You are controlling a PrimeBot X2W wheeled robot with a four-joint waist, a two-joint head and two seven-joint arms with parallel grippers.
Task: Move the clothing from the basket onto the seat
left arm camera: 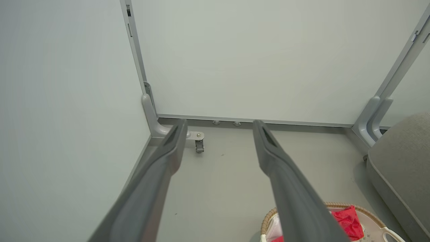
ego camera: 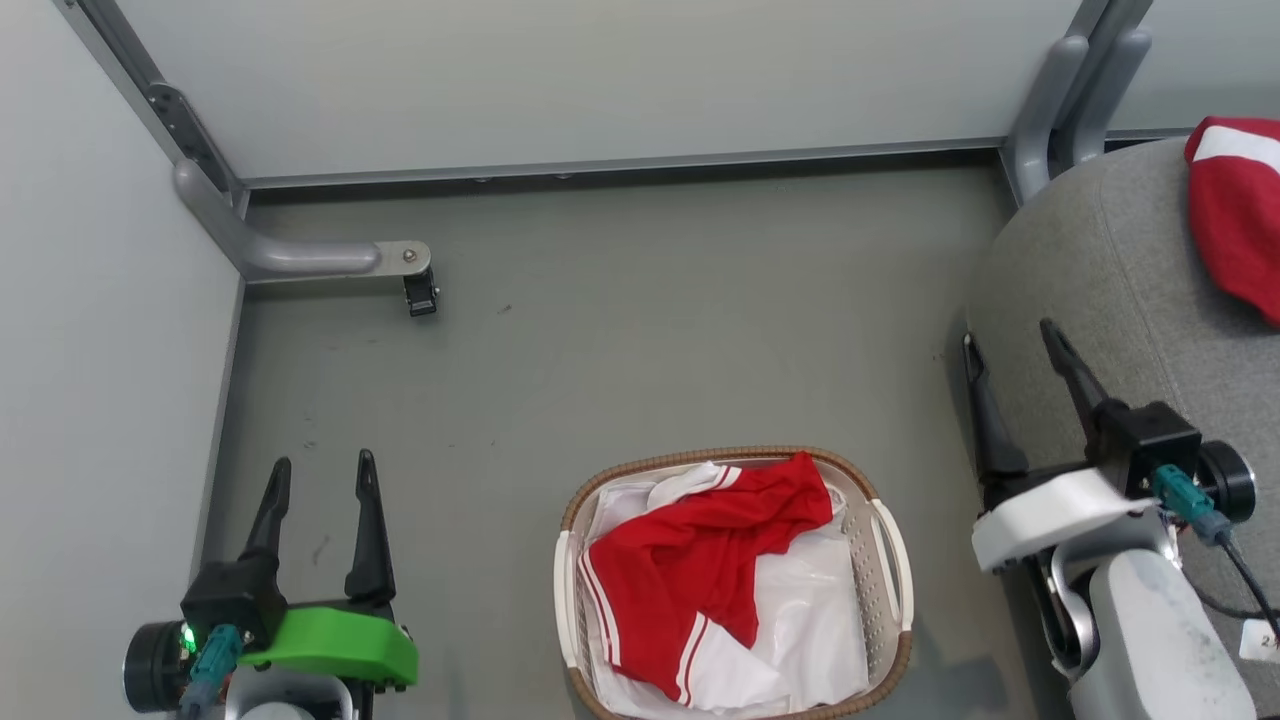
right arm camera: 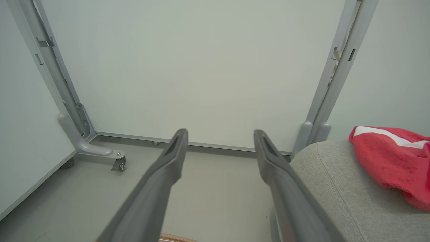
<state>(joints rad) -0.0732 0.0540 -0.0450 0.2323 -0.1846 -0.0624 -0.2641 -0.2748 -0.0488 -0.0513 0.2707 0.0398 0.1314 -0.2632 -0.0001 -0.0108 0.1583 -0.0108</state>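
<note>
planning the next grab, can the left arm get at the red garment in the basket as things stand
Probably yes: the left end effector is open and empty, the red garment lies uncovered on top in the basket, and nothing stands between them.

Pale grey-green partition panels (ego camera: 560, 80) close off the back and left of a matte grey floor (ego camera: 650, 330) marked with a few small dark scuffs. Grey metal posts (ego camera: 1050, 110) frame the panels. A curved foot (ego camera: 300, 258) at the left corner carries a small black caster (ego camera: 421, 297). The light is even.
</note>
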